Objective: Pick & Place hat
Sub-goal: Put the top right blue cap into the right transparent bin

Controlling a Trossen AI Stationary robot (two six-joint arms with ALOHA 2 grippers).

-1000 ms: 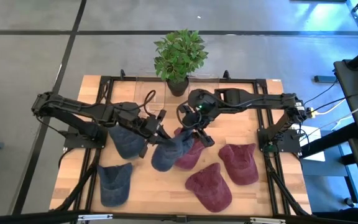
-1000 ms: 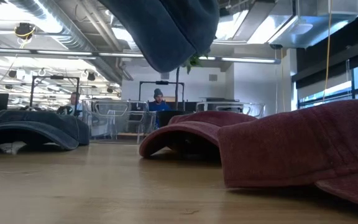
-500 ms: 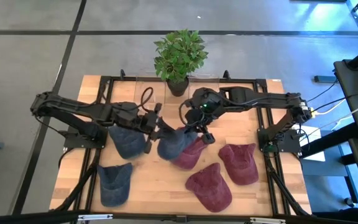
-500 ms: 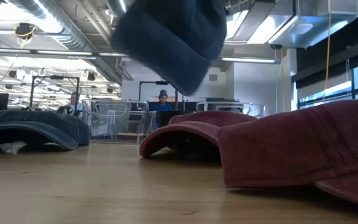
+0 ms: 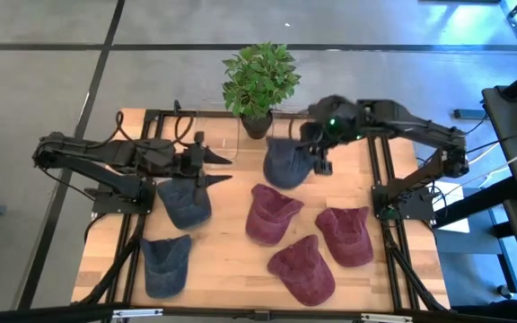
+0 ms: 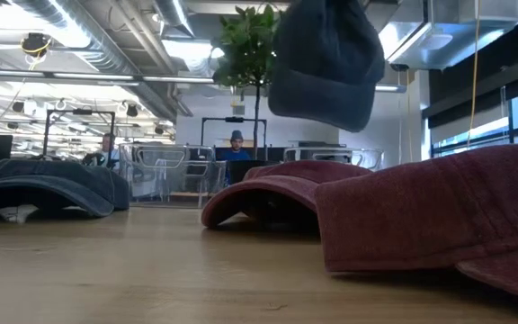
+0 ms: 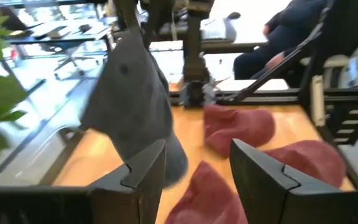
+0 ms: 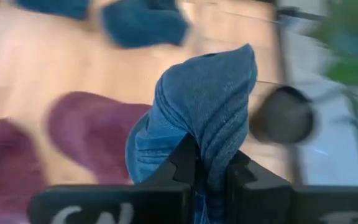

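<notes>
Landmark: I place everything against the potted plant [image 5: 259, 79] at the table's [image 5: 240, 260] far edge.
Progress: I judge the pick done; the blue hat [image 5: 284, 162] is off the wood and hanging in the air just in front of the plant, toward its right; the place is not yet done, and I cannot tell from here where it is meant to land.
Right gripper [image 8: 212, 167]: its fingers are pinched tight on a fold of the blue hat, which bunches above them in the right wrist view; it sits just right of the plant.
Left gripper [image 7: 197, 163]: partly open with nothing between its fingers; it points toward the hanging hat from well left of the plant.
Others: two blue hats [image 5: 185, 203] lie well in front-left of the plant; three maroon hats [image 5: 271, 213] in front and to the right.
</notes>
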